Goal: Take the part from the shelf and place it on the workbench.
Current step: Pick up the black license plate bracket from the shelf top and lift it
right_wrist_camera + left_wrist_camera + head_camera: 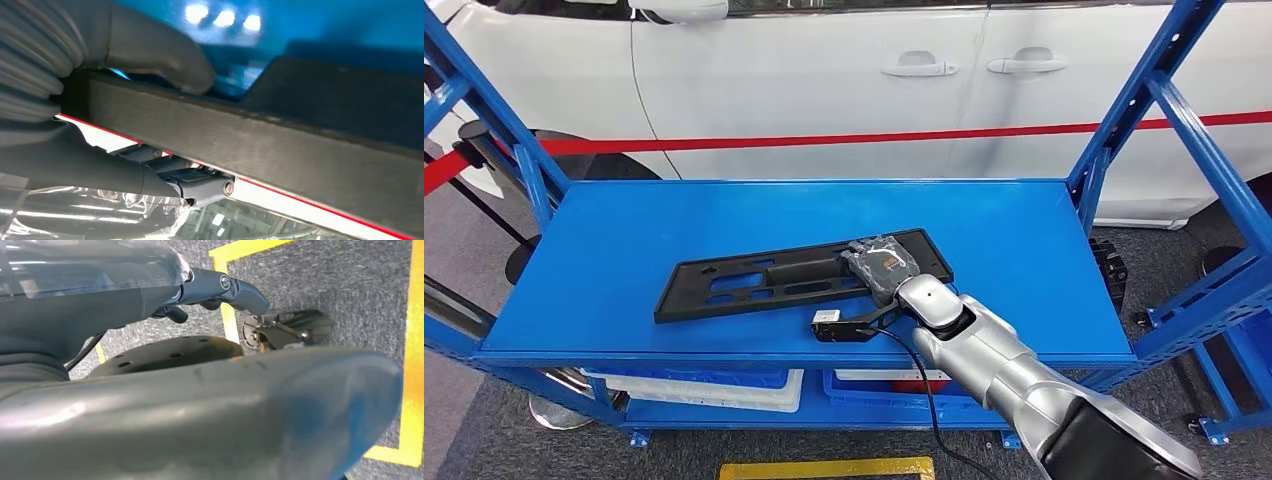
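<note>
White car (824, 90) behind a red barrier belt; white and blue bins (724, 388) below; yellow floor tape (824, 468).

You see a matte black part (794, 275) on a bright blue shelf (624, 240), a silver right arm (994, 355), a white car (824, 70) behind a red barrier belt, and yellow floor lines (415, 340) on grey carpet (340, 280).

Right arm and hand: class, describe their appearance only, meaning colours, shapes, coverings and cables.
The right arm is silver with rounded segments and a black section nearest the body; a black cable runs beside it. The right hand is dark grey under clear plastic wrap. The wrist view shows a grey ribbed cover, a thick grey thumb and darker fingers.
</note>
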### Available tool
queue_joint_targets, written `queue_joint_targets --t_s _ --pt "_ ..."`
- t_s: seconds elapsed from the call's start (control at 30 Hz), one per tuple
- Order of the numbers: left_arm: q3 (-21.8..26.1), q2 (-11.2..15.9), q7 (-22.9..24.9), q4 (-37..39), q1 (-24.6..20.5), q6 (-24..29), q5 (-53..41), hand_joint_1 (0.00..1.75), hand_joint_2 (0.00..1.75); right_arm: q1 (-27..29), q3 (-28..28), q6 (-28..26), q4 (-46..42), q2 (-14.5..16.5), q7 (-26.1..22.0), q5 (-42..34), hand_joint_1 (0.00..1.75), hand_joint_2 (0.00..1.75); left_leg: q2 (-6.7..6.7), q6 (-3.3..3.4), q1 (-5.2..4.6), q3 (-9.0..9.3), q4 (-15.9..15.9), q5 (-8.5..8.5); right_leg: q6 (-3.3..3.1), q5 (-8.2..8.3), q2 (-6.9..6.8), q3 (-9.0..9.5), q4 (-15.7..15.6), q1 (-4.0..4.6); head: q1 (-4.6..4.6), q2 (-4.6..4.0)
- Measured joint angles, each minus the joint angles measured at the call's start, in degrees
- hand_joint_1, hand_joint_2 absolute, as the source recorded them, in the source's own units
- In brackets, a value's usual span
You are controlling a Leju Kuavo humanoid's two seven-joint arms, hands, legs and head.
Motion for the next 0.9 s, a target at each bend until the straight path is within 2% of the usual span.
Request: queue_joint_targets --t_s 0.1,0.17,0.23,0.43,0.53,0.57,0.6,0.67,0.7,0.77,0.83,0.87,0.9 --pt "0.0 0.0 0.0 0.0 0.0 0.0 0.0 0.0 0.0 -0.3 -0.1 -0.5 0.2 0.0 0.0 0.1 1.75 1.75 0.11 0.79 -0.08 0.39 -1.0 0.19 0.94 0.06 0.11 0.01 0.0 -0.12 0.03 0.0" --pt "0.0 0.0 0.0 0.0 -0.1 0.1 0.1 0.0 0.0 -0.4 -0.3 -1.4 0.4 0.0 0.0 0.2 1.75 1.75 0.29 1.52 0.21 0.64 -1.6 0.67 1.49 -1.35 0.09 -0.7 1.8 -0.16 0.1 0.0" --pt "0.0 0.0 0.0 0.0 -0.1 0.1 0.1 0.0 0.0 -0.4 -0.4 -1.9 0.5 0.0 0.1 0.2 1.75 1.75 0.37 1.87 0.29 0.68 -1.8 0.86 1.72 -2.95 0.05 -1.7 3.9 -0.23 0.18 0.0" --pt "0.0 0.0 0.0 0.0 -0.1 0.1 0.1 0.0 0.0 -0.3 -0.4 -2.0 0.5 0.0 0.1 0.2 1.75 1.75 0.38 1.9 0.28 0.63 -1.8 0.87 1.76 -3.68 0.05 -2.28 5.1 -0.26 0.2 0.0" --pt "0.0 0.0 0.0 0.0 -0.1 0.1 0.2 0.0 0.0 0.1 -0.6 -2.4 0.8 0.0 0.1 0.2 1.75 1.75 0.39 1.94 0.27 0.44 -1.8 0.91 2.1 -6.83 0.04 -5.75 12.4 -0.45 0.2 0.0" --pt "0.0 0.0 0.0 0.0 0.0 0.1 0.2 0.0 0.0 0.4 -0.8 -2.7 0.9 0.0 0.1 0.2 1.75 1.75 0.38 1.87 0.29 0.41 -1.7 0.87 2.31 -6.41 -0.01 -6.03 13.2 -0.7 0.2 0.0" --pt "0.0 0.0 -0.1 0.0 -0.1 0.1 0.2 0.0 0.0 0.6 -1.1 -3.3 0.9 0.1 0.1 0.3 1.75 1.75 0.31 1.46 0.24 0.29 -1.4 0.7 2.27 -4.82 -0.07 -4.6 10.2 -0.84 0.16 0.0" --pt "0.0 0.0 -0.6 0.0 0.0 0.2 0.3 0.0 0.0 1.3 -2.2 -6.0 0.8 0.0 0.5 1.0 1.75 1.75 0.17 0.15 0.27 0.06 -0.8 0.25 1.49 -1.02 -0.21 -0.89 2.5 -1.03 0.13 0.0" --pt "0.0 0.0 -0.9 0.0 0.0 0.4 0.3 0.0 0.0 1.6 -2.8 -7.7 0.6 0.0 0.9 1.7 1.75 1.75 0.13 -0.5 0.3 -0.28 -0.1 -0.35 0.87 -0.44 -0.26 0.15 0.1 -0.99 0.1 0.0" --pt "0.0 0.0 -1.3 0.0 0.0 1.0 0.2 0.0 0.0 2.0 -3.7 -11.1 0.3 0.0 2.2 3.1 1.75 1.75 0.14 -1.03 0.48 -2.07 3.9 -2.93 0.09 -0.22 -0.34 0.18 -0.2 -1.07 0.05 -0.01" --pt "0.0 0.0 -1.7 0.0 0.0 1.4 -0.1 0.0 0.87 2.9 -4.9 -15.2 -0.4 -0.1 3.8 5.0 1.75 1.75 0.15 -1.3 0.51 -5.56 11.5 -6.45 -0.21 -0.22 -0.35 0.04 -0.2 -0.95 0.01 -0.01" --pt "0.0 0.0 -1.9 0.0 0.1 1.6 -0.2 0.0 1.31 3.3 -5.6 -17.5 -1.0 0.0 4.6 6.1 1.75 1.75 0.15 -1.41 0.53 -7.04 14.5 -7.32 -0.28 -0.24 -0.32 0.01 -0.1 -0.88 0.01 0.0" --pt "0.0 0.0 -2.0 0.0 0.1 1.8 -0.3 0.0 1.75 3.8 -6.4 -19.8 -1.7 0.0 5.4 7.4 1.75 1.75 0.15 -1.47 0.53 -7.75 15.8 -7.13 -0.31 -0.3 -0.28 0.01 -0.1 -0.84 0.01 0.0"
